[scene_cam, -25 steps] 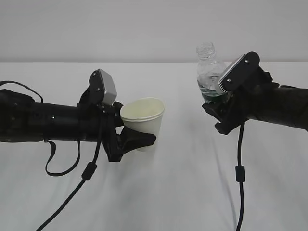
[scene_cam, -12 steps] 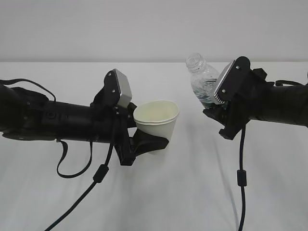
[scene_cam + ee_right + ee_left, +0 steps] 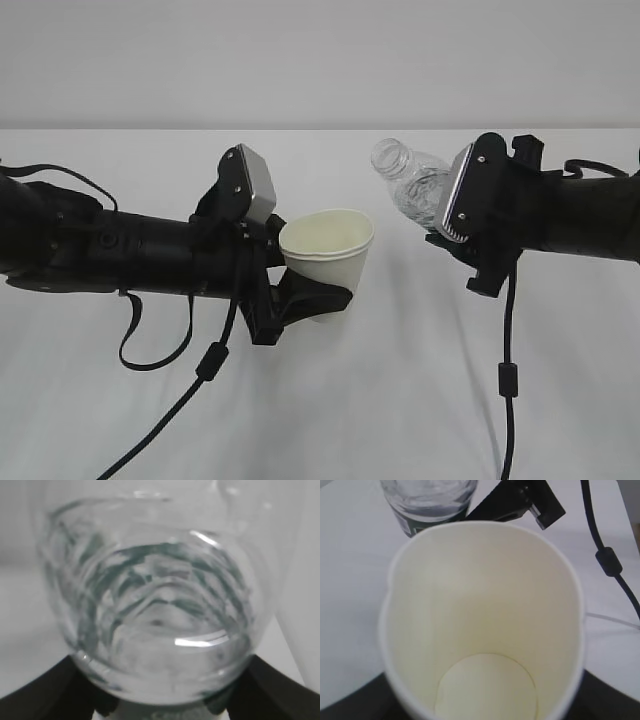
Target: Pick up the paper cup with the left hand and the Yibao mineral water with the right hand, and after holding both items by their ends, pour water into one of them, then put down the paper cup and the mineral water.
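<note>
Above the counter point(image 3: 400, 400): left hand point(image 3: 300, 300) grasping upright paper cup point(image 3: 325, 262); right hand point(image 3: 462, 245) grasping Yibao mineral water point(image 3: 412, 185), neck tilted toward the cup.

Apart from a few faint letters at the bottom edge of the right wrist view, no lettering, brand, number or sign can be read in any view. The dark green label band on the Yibao mineral water point(image 3: 427, 522), at twelve o'clock of the paper cup point(image 3: 485, 625), is too blurred to read.

Exterior faces arms level; wrist cameras close-up.
</note>
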Controlling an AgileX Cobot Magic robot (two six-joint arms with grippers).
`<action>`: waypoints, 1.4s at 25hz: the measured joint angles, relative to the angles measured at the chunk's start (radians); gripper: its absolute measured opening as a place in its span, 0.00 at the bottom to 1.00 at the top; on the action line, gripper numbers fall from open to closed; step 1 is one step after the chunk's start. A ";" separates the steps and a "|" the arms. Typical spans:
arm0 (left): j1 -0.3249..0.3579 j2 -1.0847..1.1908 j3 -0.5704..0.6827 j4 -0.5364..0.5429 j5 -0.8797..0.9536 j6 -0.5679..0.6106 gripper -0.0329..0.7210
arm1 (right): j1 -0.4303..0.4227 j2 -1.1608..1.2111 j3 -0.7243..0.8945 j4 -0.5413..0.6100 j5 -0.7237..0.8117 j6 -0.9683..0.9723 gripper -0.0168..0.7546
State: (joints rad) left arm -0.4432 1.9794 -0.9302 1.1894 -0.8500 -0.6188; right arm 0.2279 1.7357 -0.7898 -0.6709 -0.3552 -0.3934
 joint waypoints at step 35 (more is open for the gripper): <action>-0.050 0.000 -0.002 -0.009 -0.018 -0.029 0.62 | 0.000 -0.031 0.000 -0.002 -0.080 -0.432 0.69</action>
State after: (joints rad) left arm -0.4936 1.9794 -0.9323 1.1805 -0.8677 -0.6476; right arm 0.2279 1.7049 -0.7898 -0.6731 -0.4355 -0.8257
